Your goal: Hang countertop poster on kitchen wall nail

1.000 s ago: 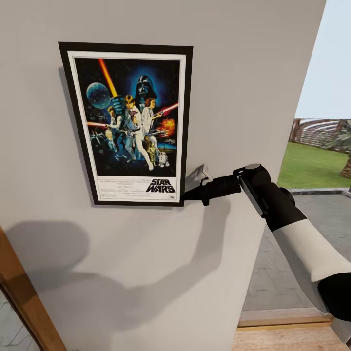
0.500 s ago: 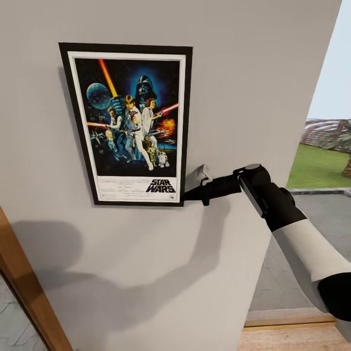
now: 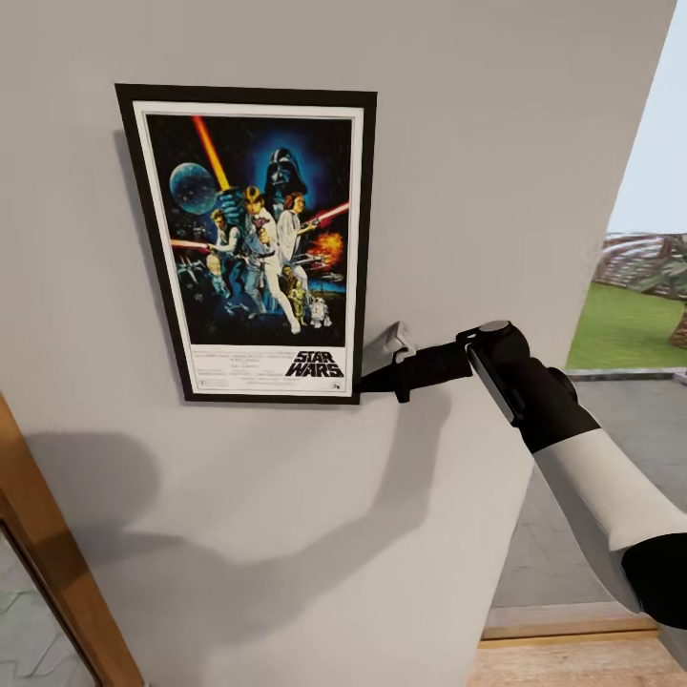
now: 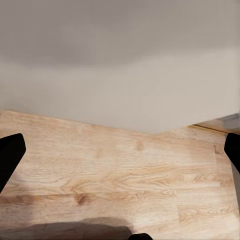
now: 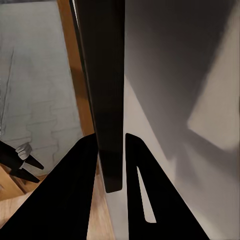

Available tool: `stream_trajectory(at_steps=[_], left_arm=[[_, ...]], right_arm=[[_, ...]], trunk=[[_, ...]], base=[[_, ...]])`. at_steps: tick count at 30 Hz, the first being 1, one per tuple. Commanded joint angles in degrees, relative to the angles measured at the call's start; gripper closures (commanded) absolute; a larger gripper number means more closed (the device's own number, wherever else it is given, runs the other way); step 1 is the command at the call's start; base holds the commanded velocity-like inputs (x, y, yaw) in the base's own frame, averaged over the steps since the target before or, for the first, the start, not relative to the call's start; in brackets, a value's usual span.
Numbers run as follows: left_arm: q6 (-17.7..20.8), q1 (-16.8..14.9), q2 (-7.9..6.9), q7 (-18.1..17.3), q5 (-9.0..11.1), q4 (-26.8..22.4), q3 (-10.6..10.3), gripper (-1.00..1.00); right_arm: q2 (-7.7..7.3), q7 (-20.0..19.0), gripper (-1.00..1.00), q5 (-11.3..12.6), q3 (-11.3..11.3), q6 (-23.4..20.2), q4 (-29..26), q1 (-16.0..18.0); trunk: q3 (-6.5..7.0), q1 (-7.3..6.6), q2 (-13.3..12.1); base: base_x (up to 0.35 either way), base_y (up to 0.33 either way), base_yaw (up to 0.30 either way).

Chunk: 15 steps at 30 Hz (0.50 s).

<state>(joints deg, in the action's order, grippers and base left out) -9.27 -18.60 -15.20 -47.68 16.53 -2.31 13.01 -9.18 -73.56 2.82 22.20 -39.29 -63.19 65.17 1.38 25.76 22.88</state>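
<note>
In front of you is a plain grey wall [image 3: 496, 143] with one poster [image 3: 253, 243] flat against it. Your right gripper [image 3: 367, 385] pinches the poster's lower right corner, as it did a second ago; your body shifted, and the poster with it. Your right wrist view shows the frame edge between closed fingers [image 5: 75, 190]; your left gripper [image 4: 120, 155] hangs wide over wood floor [image 4: 120, 175].

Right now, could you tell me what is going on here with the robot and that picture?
The robot is holding the framed Star Wars poster flat against the light grey wall. Its right pincer grips the frame at the lower right corner; the right wrist view shows both fingers closed on the black frame edge. The left pincer is open, pointing down at the wooden floor. No nail is visible, so I cannot tell whether the poster hangs on one.
</note>
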Motion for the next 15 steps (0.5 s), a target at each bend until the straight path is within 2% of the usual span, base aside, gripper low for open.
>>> stream_trajectory(at_steps=[1, 15], left_arm=[[-0.31, -0.03, -0.01, -0.14, -0.1, 0.1, 0.12, -1.0], [-0.31, -0.03, -0.01, -0.14, -0.1, 0.11, 0.13, -1.0]], right_arm=[[-0.04, 0.0, 1.0, 0.34, 0.1, -0.61, 0.0, 0.04], [-0.04, 0.01, 1.0, 0.41, 0.12, -0.61, 0.0, 0.04]], trunk=[[-0.03, 0.02, 0.05], [-0.03, 0.02, 0.05]], base=[[0.0, 0.051, 0.0], [0.0, 0.013, 0.0]])
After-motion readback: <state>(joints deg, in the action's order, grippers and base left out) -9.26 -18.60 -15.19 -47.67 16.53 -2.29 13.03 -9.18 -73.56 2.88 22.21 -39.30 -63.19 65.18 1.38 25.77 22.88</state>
